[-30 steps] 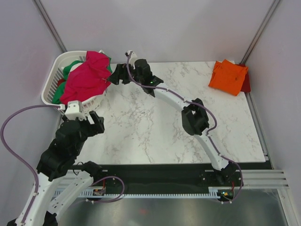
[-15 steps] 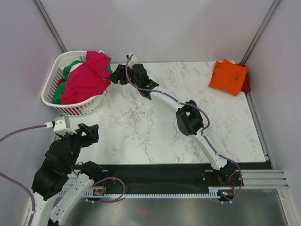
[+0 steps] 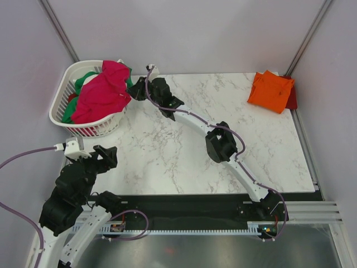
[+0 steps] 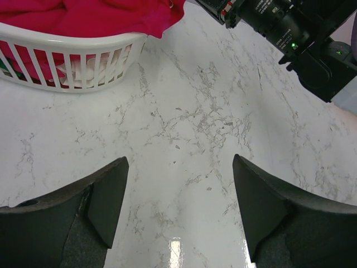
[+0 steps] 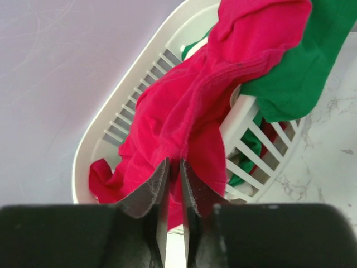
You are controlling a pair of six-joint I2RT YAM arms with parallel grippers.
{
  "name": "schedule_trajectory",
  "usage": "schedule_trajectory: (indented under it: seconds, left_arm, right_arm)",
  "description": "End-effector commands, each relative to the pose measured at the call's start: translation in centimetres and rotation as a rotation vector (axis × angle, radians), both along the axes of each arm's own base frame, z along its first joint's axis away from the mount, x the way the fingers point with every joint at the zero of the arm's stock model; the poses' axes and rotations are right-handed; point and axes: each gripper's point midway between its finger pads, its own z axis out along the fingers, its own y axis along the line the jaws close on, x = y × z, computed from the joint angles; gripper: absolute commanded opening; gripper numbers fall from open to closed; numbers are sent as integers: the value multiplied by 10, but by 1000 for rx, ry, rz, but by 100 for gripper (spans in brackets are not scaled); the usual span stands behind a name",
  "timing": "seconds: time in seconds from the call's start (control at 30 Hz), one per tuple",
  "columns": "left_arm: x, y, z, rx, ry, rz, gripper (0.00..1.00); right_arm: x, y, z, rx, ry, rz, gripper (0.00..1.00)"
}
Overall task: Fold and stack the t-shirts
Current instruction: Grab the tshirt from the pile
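Note:
A crimson-pink t-shirt (image 3: 103, 89) (image 5: 184, 106) is heaped over the white slatted basket (image 3: 58, 109) (image 5: 111, 128) at the back left, with a green t-shirt (image 3: 83, 79) (image 5: 295, 78) beneath it. My right gripper (image 3: 134, 89) (image 5: 174, 167) is at the basket's right rim, jaws pressed together on a fold of the crimson-pink t-shirt. An orange t-shirt (image 3: 270, 90) lies folded at the back right on top of a dark red one (image 3: 292, 97). My left gripper (image 3: 106, 156) (image 4: 178, 206) hovers open over bare marble near the front left, holding nothing.
The basket's side (image 4: 72, 47) and the pink cloth (image 4: 89, 17) fill the upper left of the left wrist view. The right arm (image 3: 220, 142) (image 4: 279, 28) stretches diagonally across the marble table (image 3: 167, 162). Grey walls close in on three sides.
My right gripper has shut on the pink cloth. The left arm has pulled back from the basket toward the near edge.

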Motion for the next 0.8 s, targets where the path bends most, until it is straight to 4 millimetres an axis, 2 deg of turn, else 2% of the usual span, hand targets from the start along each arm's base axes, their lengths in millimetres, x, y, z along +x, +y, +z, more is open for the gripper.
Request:
schedule_trajectory:
  seconds: [0.0, 0.07, 0.2, 0.3, 0.37, 0.4, 0.43, 0.5, 0.53, 0.57, 0.6, 0.63, 0.67, 0.7, 0.73, 0.77]
  left_arm:
    - [5, -3, 8, -35, -29, 3, 83]
    - [5, -3, 8, -36, -33, 3, 83]
    - [5, -3, 8, -32, -34, 5, 83]
    - [6, -3, 8, -31, -33, 6, 83]
    - [6, -3, 8, -31, -35, 6, 83]
    - [6, -3, 7, -28, -32, 6, 83]
    - [6, -3, 7, -29, -31, 7, 83]
    - [7, -3, 8, -29, -33, 7, 83]
    - [7, -3, 6, -25, -29, 8, 83]
    - [8, -3, 6, -25, -28, 8, 83]
    - [8, -3, 7, -24, -29, 8, 83]
    - [8, -3, 6, -24, -27, 7, 83]
    - [9, -3, 6, -20, -23, 8, 83]
    - [8, -3, 6, -23, -25, 8, 83]
    - [8, -3, 6, -23, -25, 10, 83]
    - [9, -3, 6, -20, -23, 12, 83]
  right_arm:
    - [5, -1, 16, 44, -15, -28, 13]
    - [7, -2, 13, 35, -11, -33, 0]
    - [5, -2, 8, 29, -5, -32, 0]
    - [3, -5, 20, 33, -27, -26, 0]
    - [-4, -9, 52, 43, -76, -8, 0]
    - [-11, -15, 89, 67, -125, 1, 0]
    - [-15, -22, 113, 70, -162, 0, 0]
    - [-18, -49, 165, 50, -253, -36, 0]
    - [-34, -86, 241, 98, -354, -79, 0]
    - [-34, -106, 249, 65, -363, -125, 0]
    - [-55, -153, 317, 98, -466, -212, 0]
    - [-47, -192, 334, 94, -486, -291, 0]
    - [-40, -215, 326, 64, -465, -338, 0]
    - [-37, -244, 333, 62, -455, -399, 0]
    - [-40, -298, 358, 74, -467, -503, 0]
    - [-28, -316, 327, 3, -389, -544, 0]
